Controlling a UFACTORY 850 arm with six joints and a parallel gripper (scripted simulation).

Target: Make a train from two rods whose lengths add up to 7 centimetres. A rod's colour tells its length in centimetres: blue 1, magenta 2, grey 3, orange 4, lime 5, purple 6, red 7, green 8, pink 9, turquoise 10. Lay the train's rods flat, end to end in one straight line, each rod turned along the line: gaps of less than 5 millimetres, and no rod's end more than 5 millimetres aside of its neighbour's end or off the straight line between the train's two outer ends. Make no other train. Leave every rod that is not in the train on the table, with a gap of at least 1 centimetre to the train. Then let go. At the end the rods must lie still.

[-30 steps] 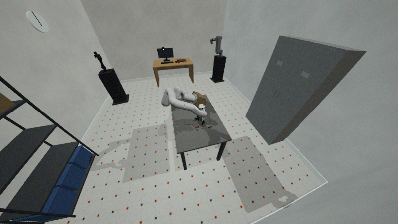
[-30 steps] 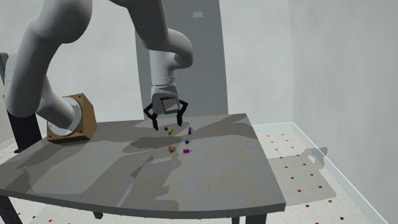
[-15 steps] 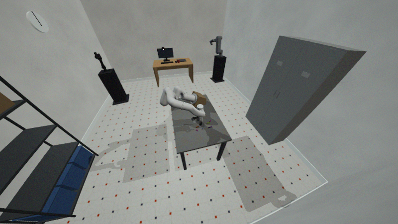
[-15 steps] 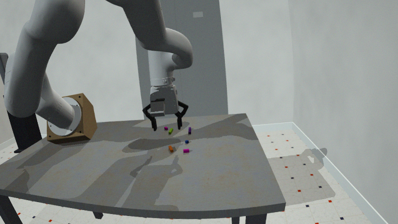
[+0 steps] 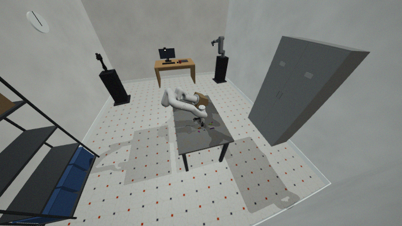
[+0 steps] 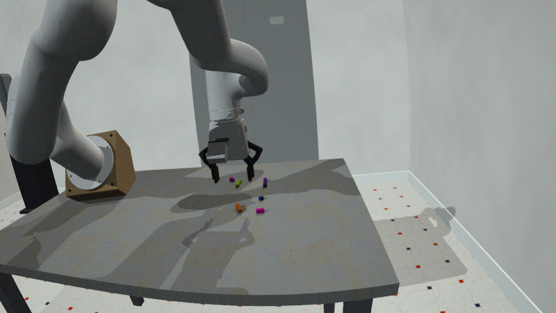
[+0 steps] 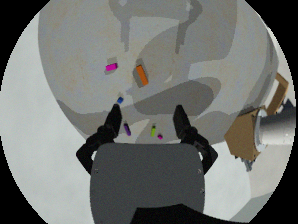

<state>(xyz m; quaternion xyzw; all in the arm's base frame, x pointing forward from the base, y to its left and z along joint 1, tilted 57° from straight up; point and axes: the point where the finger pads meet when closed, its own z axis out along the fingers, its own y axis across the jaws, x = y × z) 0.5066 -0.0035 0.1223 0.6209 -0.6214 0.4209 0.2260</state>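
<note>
In the exterior view, from left to right, the pincer [image 5: 202,124] [image 6: 233,179] [image 7: 147,111] hangs released above the table [image 5: 194,143] [image 6: 311,249] [image 7: 75,45], gripping 0 rods. The far magenta rod [image 5: 211,122] [image 6: 231,179] [image 7: 160,136] lies near the lime rod [image 5: 210,123] [image 6: 238,183] [image 7: 153,131]; the orange rod [image 5: 199,128] [image 6: 238,208] [image 7: 142,75] lies nearer the viewer. Then come the 2nd magenta rod [image 5: 199,131] [image 6: 260,210] [image 7: 111,67], the blue rod [image 5: 204,129] [image 6: 260,197] [image 7: 120,100] and the purple rod [image 5: 211,128] [image 6: 265,182] [image 7: 127,130], all 6 apart.

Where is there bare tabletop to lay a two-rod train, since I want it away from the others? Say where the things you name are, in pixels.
Probably the grey table's [image 6: 311,249] near part, between the orange rod [image 6: 238,208] and its near edge. Crowded: around the lime rod [image 6: 238,183] [image 7: 153,131].
</note>
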